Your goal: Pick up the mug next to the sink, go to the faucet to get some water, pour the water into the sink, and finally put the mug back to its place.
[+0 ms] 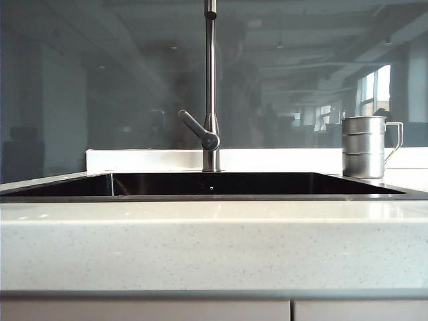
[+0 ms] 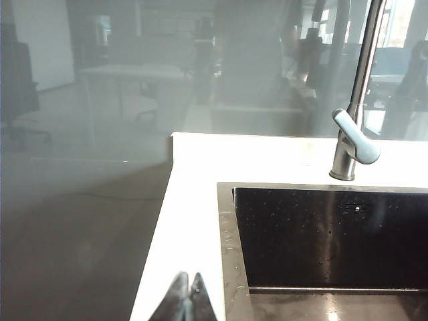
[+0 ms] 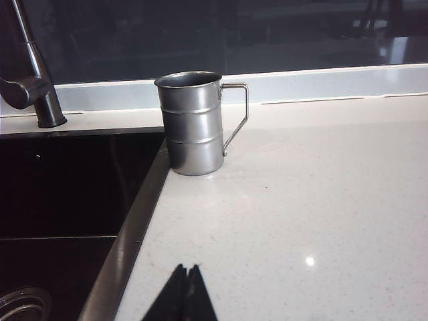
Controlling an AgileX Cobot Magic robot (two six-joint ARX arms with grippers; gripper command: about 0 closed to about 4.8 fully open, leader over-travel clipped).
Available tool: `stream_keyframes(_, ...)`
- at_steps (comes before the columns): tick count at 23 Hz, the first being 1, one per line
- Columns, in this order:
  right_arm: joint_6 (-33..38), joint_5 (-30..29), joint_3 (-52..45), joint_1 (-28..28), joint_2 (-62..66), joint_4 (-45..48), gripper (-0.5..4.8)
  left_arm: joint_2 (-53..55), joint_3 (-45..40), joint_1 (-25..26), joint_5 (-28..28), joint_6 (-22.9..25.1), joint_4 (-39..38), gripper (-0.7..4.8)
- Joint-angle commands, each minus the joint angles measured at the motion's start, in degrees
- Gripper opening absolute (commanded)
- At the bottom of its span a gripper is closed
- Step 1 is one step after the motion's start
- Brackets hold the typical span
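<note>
The right gripper (image 3: 186, 294) shows in its wrist view as two dark fingertips pressed together into a single point, holding nothing, hovering over bare pale speckled countertop (image 3: 321, 200) well short of the mug (image 3: 192, 124). The left gripper (image 2: 188, 301) is likewise pinched shut and empty, poised above the counter strip just beside the near left corner of the sink (image 2: 226, 227). Neither arm appears in the exterior view, so both seem to be held back from the work area. The mug stands upright on the counter, touching or nearly touching the sink's far right corner rim, its thin wire loop handle (image 3: 237, 117) turned away from the basin. It is brushed steel with horizontal ridges: probably light while empty, rigid and not fragile, though its smooth curved wall could slip between flat fingers. The ridges may help the fingers bite; gripping across the body below the rim looks steadier than pinching the slender handle, and once filled it will be heavier and apt to tilt. The tall chrome faucet (image 1: 210, 80) rises behind the middle of the black basin, its lever (image 1: 196, 128) angled to the left in the exterior view, well apart from the mug.
</note>
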Motion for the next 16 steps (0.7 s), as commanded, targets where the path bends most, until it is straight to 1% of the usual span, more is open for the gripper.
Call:
stream_keyframes(1,-0.17,0.13,-0.13,-0.02,-0.13,1.01,-0.05,0.02,0.22,0.13,-0.02,0.22,0.28,-0.05)
stream_keyframes(7,-0.15,0.11,-0.13,-0.02,-0.13,1.03,-0.05,0.02,0.22,0.13,-0.04,0.22,0.31,-0.05)
stream_keyframes(9,-0.02,-1.07,-0.13,0.00,-0.13,1.03,-0.05,0.02,0.22,0.13,-0.04,0.22,0.31,-0.05)
stream_keyframes(11,1.66,-3.37,-0.13,0.00,-0.13,1.57,-0.06,0.02,0.22,0.13,-0.04,0.22,0.31,-0.05)
stream_keyframes(12,6.25,-3.69,-0.11,0.00,-0.13,3.89,-0.06,0.02,0.22,0.13,-0.07,0.22,0.33,-0.05)
stream_keyframes(13,8.57,-3.65,-0.11,0.00,-0.13,5.64,-0.06,0.02,0.22,0.13,-0.07,0.22,0.33,-0.05)
stream_keyframes(14,11.26,-2.97,-0.02,-0.07,-0.11,10.91,-0.06,0.02,0.22,0.13,0.00,0.22,0.31,-0.05)
stream_keyframes(15,11.69,-2.10,0.11,-0.04,0.00,13.42,-0.06,0.02,0.22,0.11,0.00,0.22,0.28,-0.06)
stream_keyframes(16,12.09,0.85,1.27,-0.07,0.39,15.89,-0.06,0.02,0.22,0.11,0.00,0.20,0.28,-0.05)
